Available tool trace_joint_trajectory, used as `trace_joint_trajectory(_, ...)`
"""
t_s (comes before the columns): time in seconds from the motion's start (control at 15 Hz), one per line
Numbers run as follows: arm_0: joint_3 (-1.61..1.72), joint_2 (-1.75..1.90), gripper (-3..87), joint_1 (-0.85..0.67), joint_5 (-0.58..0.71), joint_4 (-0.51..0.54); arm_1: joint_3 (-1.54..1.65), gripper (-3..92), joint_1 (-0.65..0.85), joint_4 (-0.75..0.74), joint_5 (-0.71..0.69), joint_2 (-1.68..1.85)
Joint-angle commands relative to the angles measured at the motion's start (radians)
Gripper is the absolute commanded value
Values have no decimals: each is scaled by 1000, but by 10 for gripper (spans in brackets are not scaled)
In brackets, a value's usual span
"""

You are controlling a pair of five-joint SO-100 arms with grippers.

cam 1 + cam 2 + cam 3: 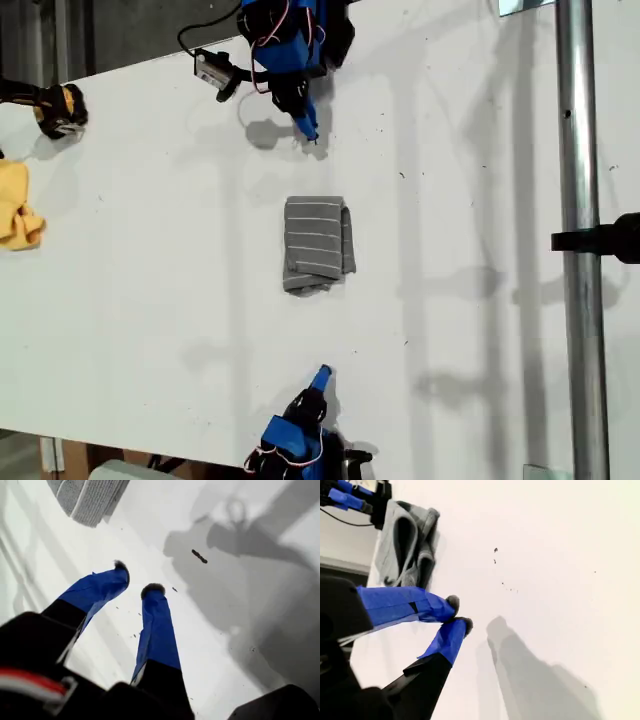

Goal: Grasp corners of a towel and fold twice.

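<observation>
Towel (317,244) lies folded mid-table (150,250), apart from both claws. My first gripper (136,583) hangs w/ jaws slightly parted, empty; my second gripper (459,614) has tips nearly touching, nothing held. Exterior view alone shows yellow cloth (17,205) at its left edge (second wrist view shows towel's layered folds). Grey weave, pale stripes.

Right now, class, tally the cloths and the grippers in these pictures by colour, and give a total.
Grey striped towel: 1
Yellow cloth: 1
Blue grippers: 2 (my first gripper, my second gripper)
Total: 4
</observation>
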Motion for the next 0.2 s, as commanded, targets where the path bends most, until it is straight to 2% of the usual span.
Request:
trace_joint_trajectory(0.0, 3, 3, 37, 0, 5, -8, -12, 117, -3, 9, -11, -3)
trace_joint_trajectory(0.13, 3, 3, 37, 0, 5, -8, -12, 117, -3, 9, -11, -3)
